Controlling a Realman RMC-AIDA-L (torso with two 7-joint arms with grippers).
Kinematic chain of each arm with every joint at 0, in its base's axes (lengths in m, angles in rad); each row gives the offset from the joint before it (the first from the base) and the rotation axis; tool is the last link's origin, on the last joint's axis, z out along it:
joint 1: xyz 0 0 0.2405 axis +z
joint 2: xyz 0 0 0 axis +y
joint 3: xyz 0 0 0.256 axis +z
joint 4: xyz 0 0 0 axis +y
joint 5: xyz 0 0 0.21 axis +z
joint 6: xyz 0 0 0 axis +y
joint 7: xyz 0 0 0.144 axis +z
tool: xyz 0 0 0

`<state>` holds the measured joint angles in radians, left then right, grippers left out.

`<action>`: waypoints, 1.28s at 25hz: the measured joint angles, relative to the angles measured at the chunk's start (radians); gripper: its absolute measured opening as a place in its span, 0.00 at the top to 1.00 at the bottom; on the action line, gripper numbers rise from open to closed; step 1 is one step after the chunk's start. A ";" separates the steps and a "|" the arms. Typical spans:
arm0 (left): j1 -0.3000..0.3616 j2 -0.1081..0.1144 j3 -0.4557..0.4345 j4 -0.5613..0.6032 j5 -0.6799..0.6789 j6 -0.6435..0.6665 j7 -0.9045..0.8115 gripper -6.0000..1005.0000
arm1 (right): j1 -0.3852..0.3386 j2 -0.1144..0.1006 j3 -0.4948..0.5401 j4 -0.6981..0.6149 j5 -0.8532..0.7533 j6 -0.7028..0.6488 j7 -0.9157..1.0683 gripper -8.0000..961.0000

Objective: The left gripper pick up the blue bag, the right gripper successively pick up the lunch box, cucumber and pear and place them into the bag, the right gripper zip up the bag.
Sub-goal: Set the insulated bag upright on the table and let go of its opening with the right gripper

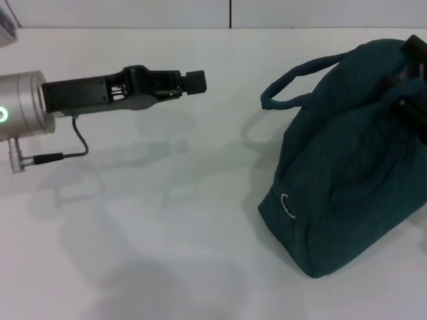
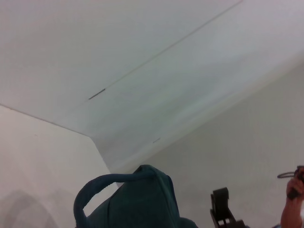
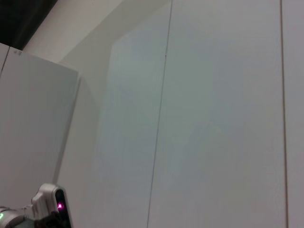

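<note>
The blue bag [image 1: 347, 167] lies on the white table at the right, zipped closed, with its metal ring pull [image 1: 288, 205] at the near end and one loop handle [image 1: 293, 77] arching to the left. The bag's top and handle also show in the left wrist view [image 2: 142, 197]. My left gripper [image 1: 195, 81] hovers over the table left of the bag, pointing at it, shut and empty. My right gripper [image 1: 412, 53] is at the bag's far top, cut off by the picture's edge. The lunch box, cucumber and pear are out of view.
The white table [image 1: 167, 220] stretches in front of and to the left of the bag. A cable [image 1: 73, 150] hangs from my left wrist. A person's hand [image 2: 292, 211] shows at the edge of the left wrist view.
</note>
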<state>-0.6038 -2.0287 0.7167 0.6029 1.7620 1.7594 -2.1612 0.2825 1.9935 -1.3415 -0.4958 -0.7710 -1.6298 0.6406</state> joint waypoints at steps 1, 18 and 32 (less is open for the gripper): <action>-0.008 0.001 0.002 0.000 0.009 -0.001 0.008 0.93 | -0.002 -0.003 0.000 0.003 0.000 0.013 0.007 0.41; -0.120 -0.036 0.114 0.091 0.215 -0.032 0.162 0.54 | -0.036 0.000 0.053 0.080 0.006 0.073 0.005 0.41; -0.168 -0.060 0.289 0.083 0.123 -0.125 0.168 0.53 | -0.037 0.004 0.058 0.082 0.009 0.080 -0.003 0.41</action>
<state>-0.7717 -2.0891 1.0061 0.6858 1.8847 1.6342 -1.9932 0.2456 1.9972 -1.2839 -0.4138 -0.7624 -1.5497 0.6379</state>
